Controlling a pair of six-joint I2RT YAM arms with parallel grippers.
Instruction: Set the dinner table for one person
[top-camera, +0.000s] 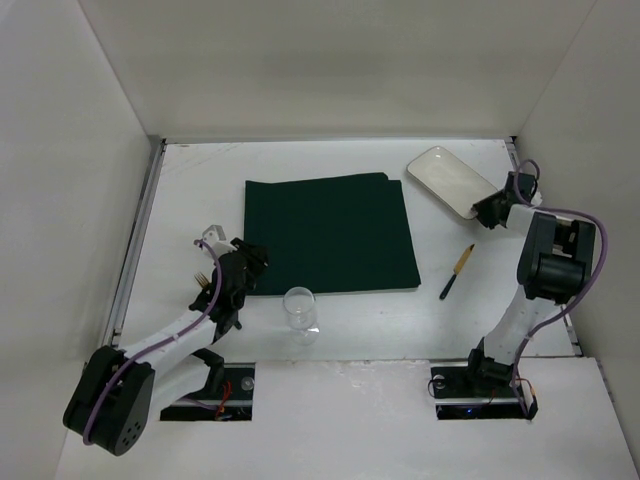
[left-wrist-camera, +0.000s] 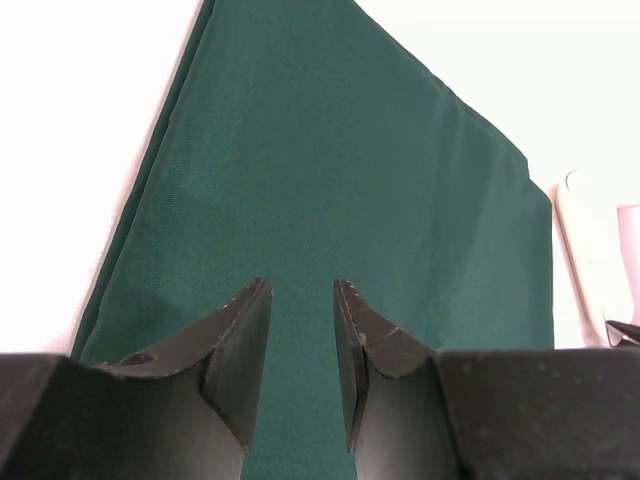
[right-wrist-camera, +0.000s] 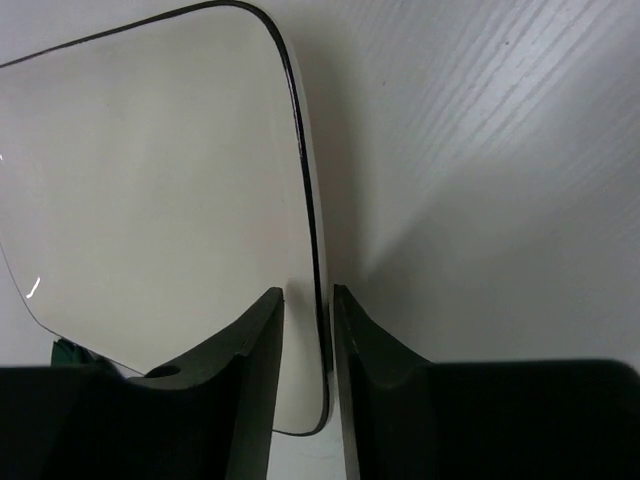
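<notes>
Right claw (right-wrist-camera: 310, 292): pinching the dark-edged rim of a white rounded-rectangular plate (right-wrist-camera: 150, 180).
Left claw (left-wrist-camera: 303, 285): spread, nothing between the fingers, over a dark green cloth placemat (left-wrist-camera: 350, 180).
Dinner table (top-camera: 200, 190): large, flat, matte white rectangular top, plain; lying under placemat and both claws.

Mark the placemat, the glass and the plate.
placemat (top-camera: 330, 235), top view, middle of the green cloth.
glass (top-camera: 299, 308), top view, its clear bowl.
plate (top-camera: 447, 176), top view, its bare white centre.
</notes>
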